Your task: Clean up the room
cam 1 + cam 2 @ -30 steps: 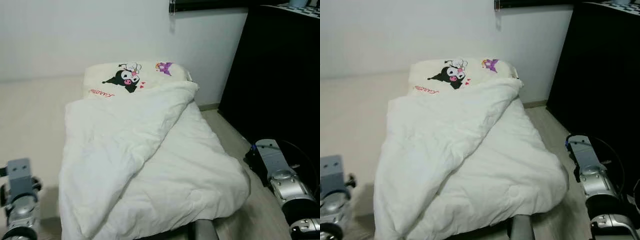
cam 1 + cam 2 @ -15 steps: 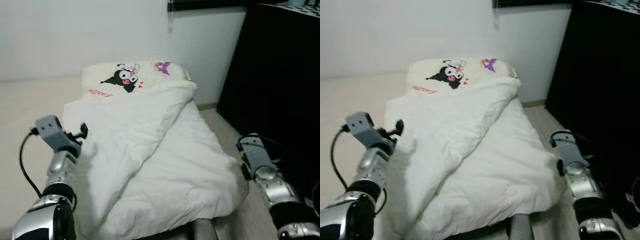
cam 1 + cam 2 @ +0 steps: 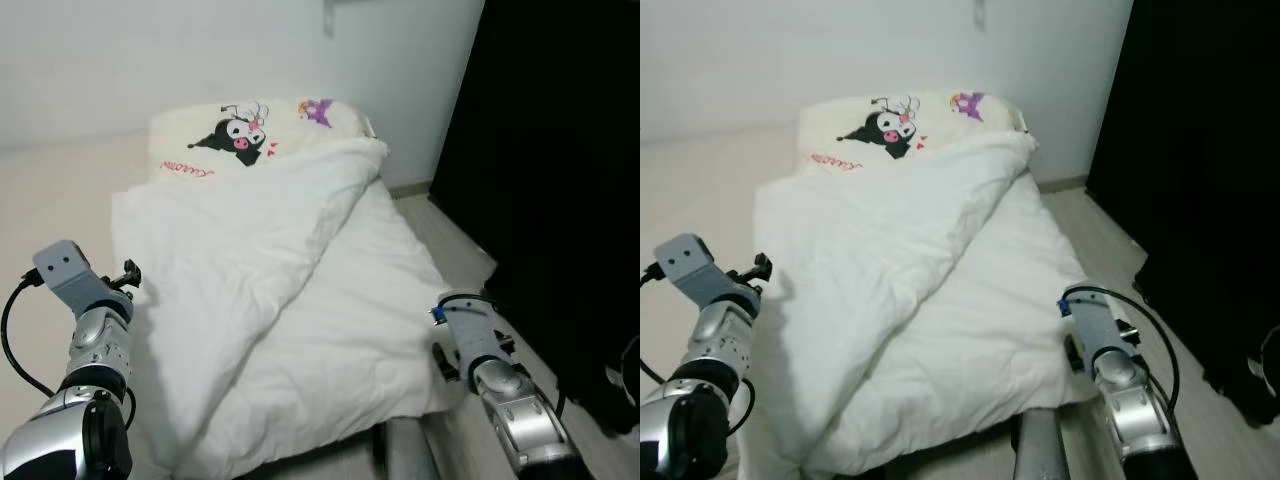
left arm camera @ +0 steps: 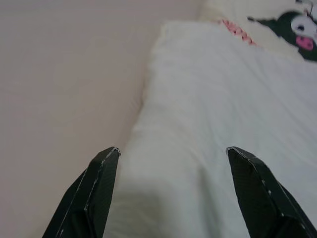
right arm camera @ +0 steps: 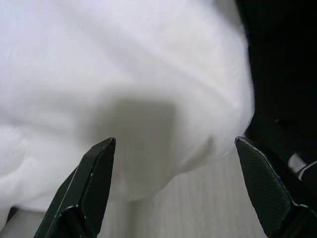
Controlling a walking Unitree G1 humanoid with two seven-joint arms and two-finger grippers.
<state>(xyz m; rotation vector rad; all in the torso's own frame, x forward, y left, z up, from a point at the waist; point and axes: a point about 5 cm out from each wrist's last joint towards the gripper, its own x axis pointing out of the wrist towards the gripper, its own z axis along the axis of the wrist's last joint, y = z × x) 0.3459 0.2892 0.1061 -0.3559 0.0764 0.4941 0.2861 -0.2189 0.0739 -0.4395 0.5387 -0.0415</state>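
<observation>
Nearest to us, our left hand (image 4: 172, 156) is raised at the left edge of the bed, its two black fingers (image 4: 94, 193) spread wide with nothing held between them. Just ahead of those fingers lies the left border of the white duvet (image 3: 250, 270), and to their outer side runs a smooth beige surface. Our right hand (image 5: 174, 148) sits at the opposite near corner, fingers likewise spread wide and holding nothing; the rounded right corner of the duvet bulges just in front of them, hanging over the light wood floor (image 5: 198, 208). Whether either hand touches the cloth we cannot tell.

Between our two hands the duvet covers the bed (image 3: 1040, 240). It is rumpled: a large flap is folded diagonally, so a thick ridge runs from the near left side up toward the far right corner, leaving a flatter layer exposed on the side of our right hand.

Beyond the duvet, well away from both hands, a cream pillow (image 3: 255, 130) lies at the head of the bed, printed with a black-and-white cartoon figure, a small purple figure and red lettering. Past our right hand stands a tall black cabinet (image 3: 560, 180), and behind the pillow a plain white wall (image 3: 150, 60).
</observation>
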